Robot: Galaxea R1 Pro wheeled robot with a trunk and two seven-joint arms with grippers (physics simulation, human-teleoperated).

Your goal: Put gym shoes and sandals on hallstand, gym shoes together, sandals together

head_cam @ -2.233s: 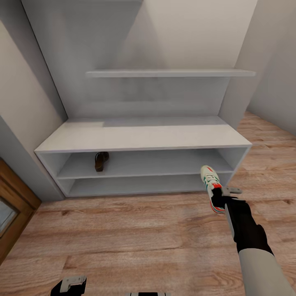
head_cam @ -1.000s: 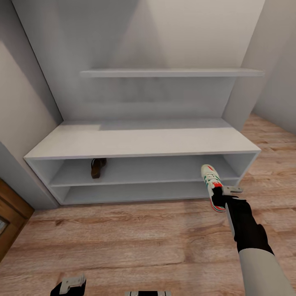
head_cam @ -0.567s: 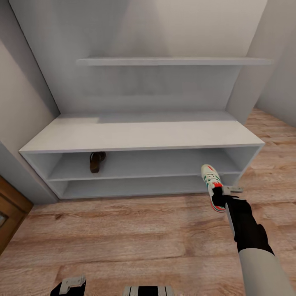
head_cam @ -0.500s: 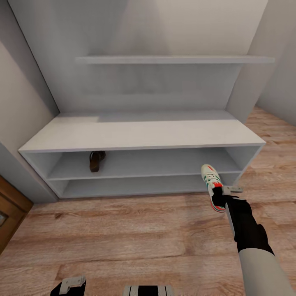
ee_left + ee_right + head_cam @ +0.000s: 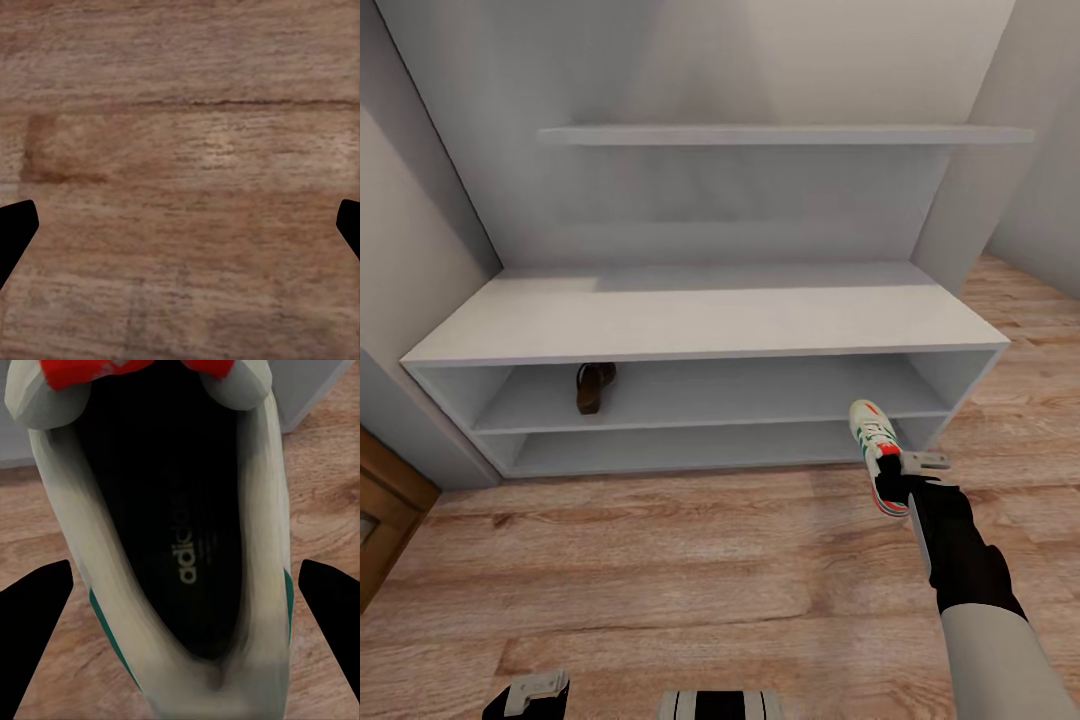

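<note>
Nearest the robot, the left gripper [image 5: 528, 692] sits low at the near edge of the head view, above the wood-plank corridor floor [image 5: 660, 560]; in its wrist view the two dark fingertips [image 5: 15, 229] stand wide apart with only bare planks between them, so it is released. Farther out, the right gripper [image 5: 900, 480] is clamped on the heel end of a cream-white gym shoe [image 5: 877, 455], toe pointing away toward the rack (its wrist camera looks straight into the dark insole [image 5: 172, 547]). The shoe hangs above the floor, just in front of the right end of the hallstand [image 5: 700, 325]. Beyond, a brown sandal [image 5: 592, 386] lies in the upper shelf bay toward its left end. The floating shelf [image 5: 780, 134] runs along the back panel above.
</note>
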